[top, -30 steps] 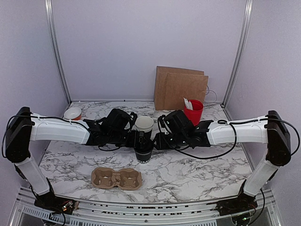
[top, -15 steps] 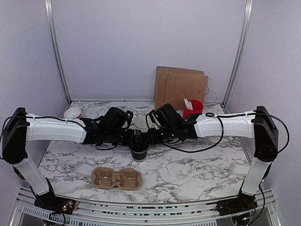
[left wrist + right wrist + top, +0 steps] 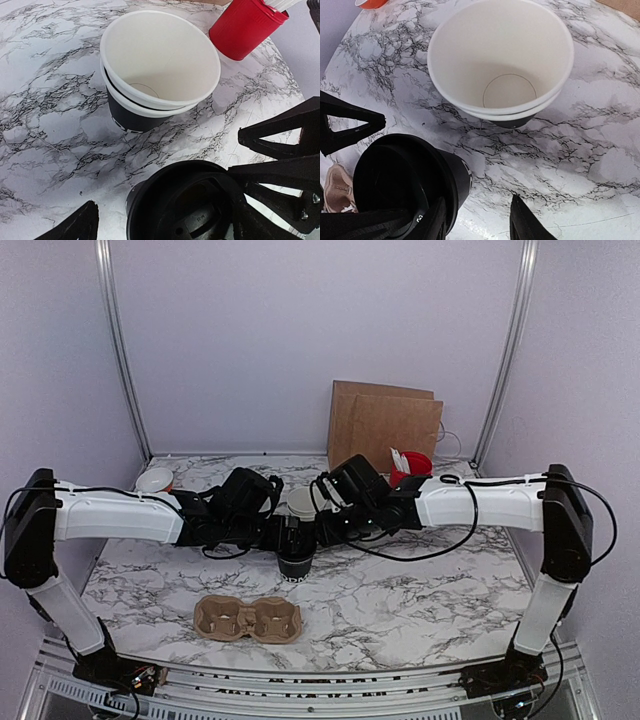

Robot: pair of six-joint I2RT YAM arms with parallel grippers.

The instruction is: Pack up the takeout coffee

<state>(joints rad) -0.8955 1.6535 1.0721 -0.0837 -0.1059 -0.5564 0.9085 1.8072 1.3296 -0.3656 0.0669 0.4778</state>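
Far L stands the orange-and-white bowl [image 3: 155, 480], not my business. My left gripper [image 3: 288, 538] reaches in from the L w/ its jaws on either side of the black cup [image 3: 180, 205]. One finger [image 3: 80, 225] is clearly apart from the cup wall, so I am not gripping. In front, near the table edge, lies the cardboard carrier [image 3: 248, 619], both wells vacant. The black cup is mid-table and the lid [image 3: 192, 215] seems seated in its rim. Just behind it is the stack of cream cups [image 3: 160, 60]. My right gripper [image 3: 479, 210] hangs beside the black cup, jaws parted w/ only marble between them, so it holds nothing. Further R are the red cup [image 3: 410, 468] and the paper bag [image 3: 385, 425].

I judge the step is capping the cup, approx done. Next move needs a firm hold on the wall, lift straight, then lower into a carrier well w/o tilting.
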